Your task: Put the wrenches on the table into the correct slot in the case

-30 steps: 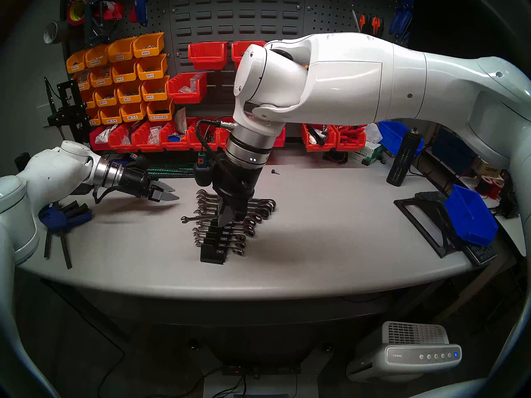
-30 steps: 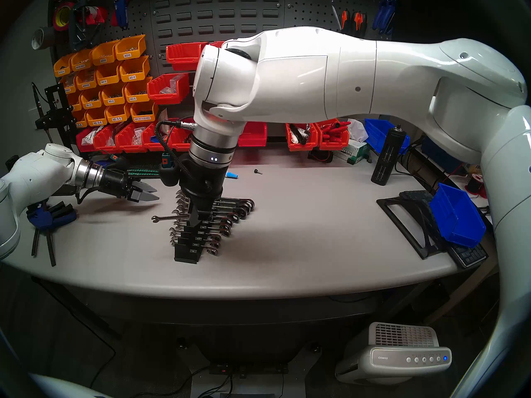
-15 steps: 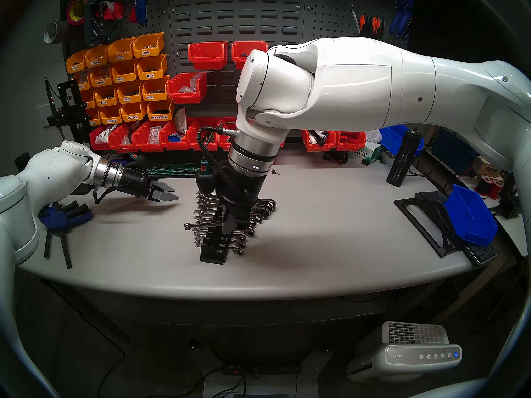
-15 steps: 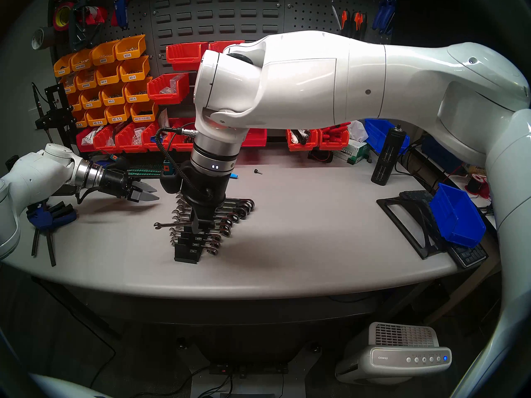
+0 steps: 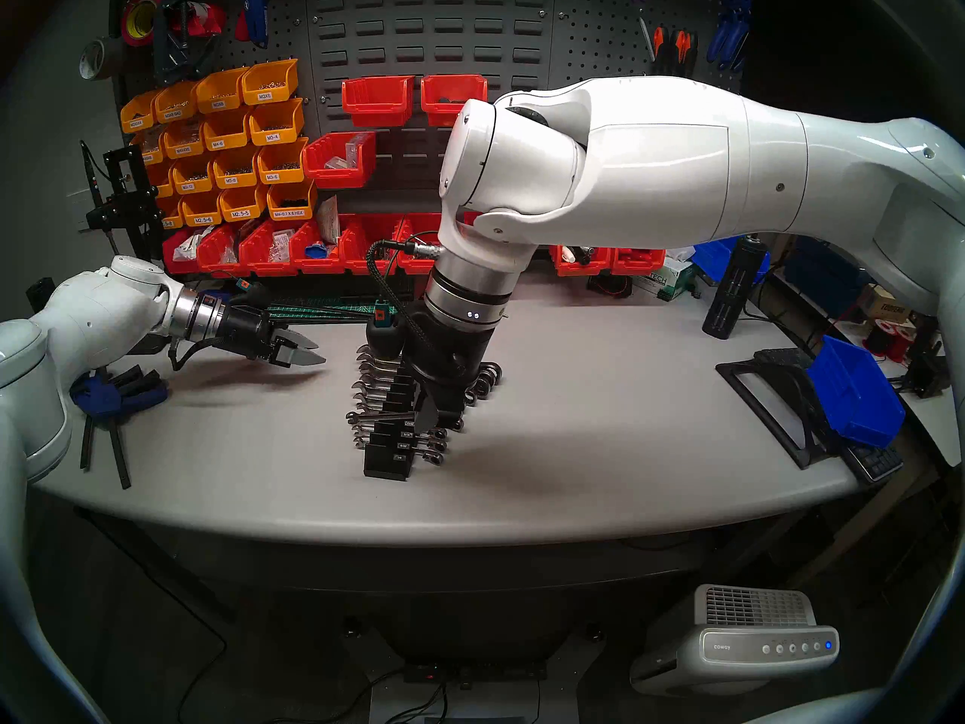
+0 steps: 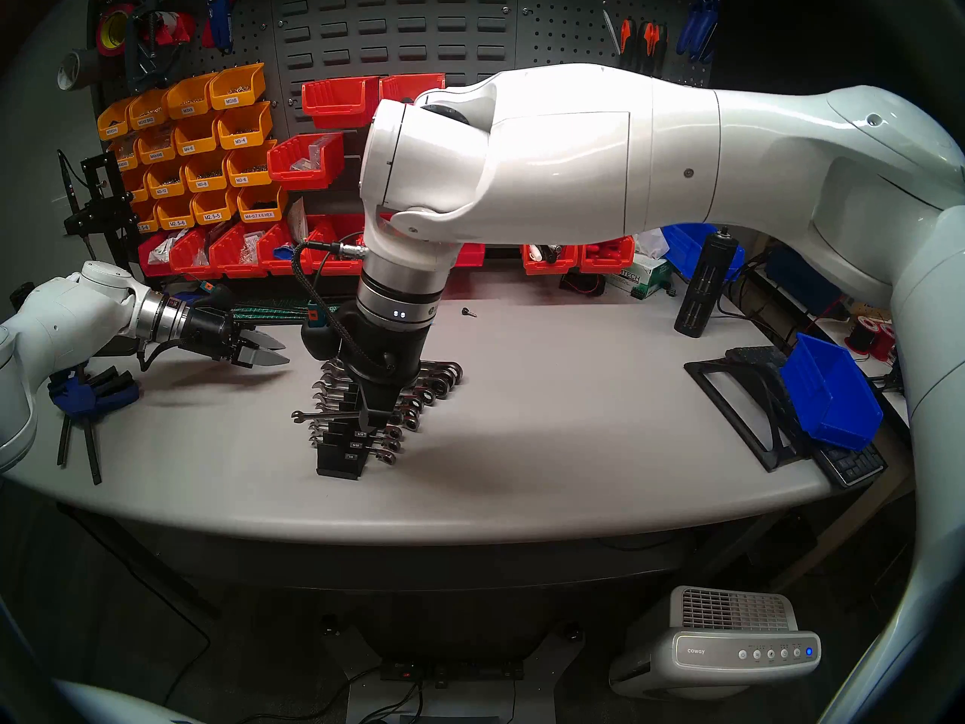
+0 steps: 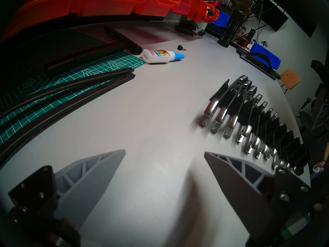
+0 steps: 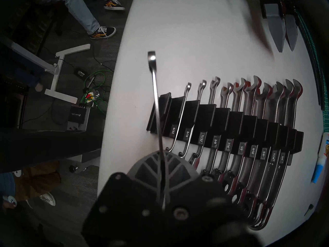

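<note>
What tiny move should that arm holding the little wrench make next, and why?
Probably ease the right gripper toward the rack's near end and down. It is shut on the slim wrench, which hangs above the rack. In the right wrist view the shaft crosses the end groove, beside 9/32, which looks empty.

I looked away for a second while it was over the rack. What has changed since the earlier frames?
The right gripper, shut on the slim wrench, has carried it along the black rack toward the front, small-size end and a little lower. The grip has not changed, and nothing was released. The left gripper stays open and parked at the left; the racked wrenches have not moved.
</note>
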Tool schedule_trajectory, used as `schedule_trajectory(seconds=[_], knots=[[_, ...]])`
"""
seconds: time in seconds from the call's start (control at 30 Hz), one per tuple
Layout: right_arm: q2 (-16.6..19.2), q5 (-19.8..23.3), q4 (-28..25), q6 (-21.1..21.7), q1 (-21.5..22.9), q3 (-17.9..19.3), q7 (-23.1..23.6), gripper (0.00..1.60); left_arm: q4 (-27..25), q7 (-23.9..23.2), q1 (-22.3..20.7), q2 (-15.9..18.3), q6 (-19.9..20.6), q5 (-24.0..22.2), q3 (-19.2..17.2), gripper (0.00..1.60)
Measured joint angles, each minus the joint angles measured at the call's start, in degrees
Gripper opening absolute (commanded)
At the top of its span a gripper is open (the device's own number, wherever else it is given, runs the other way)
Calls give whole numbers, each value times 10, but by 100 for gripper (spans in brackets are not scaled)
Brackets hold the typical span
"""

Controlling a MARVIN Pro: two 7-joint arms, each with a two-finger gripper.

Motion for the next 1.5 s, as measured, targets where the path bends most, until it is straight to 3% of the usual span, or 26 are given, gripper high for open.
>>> schedule_trajectory(seconds=[0.8, 1.5], knots=[[-44, 47, 19, 48, -36, 9, -81, 0, 0, 0, 0, 0, 0, 0, 0, 160], [-40, 52, 10, 53, -27, -12, -74, 0, 0, 0, 0, 0, 0, 0, 0, 160]])
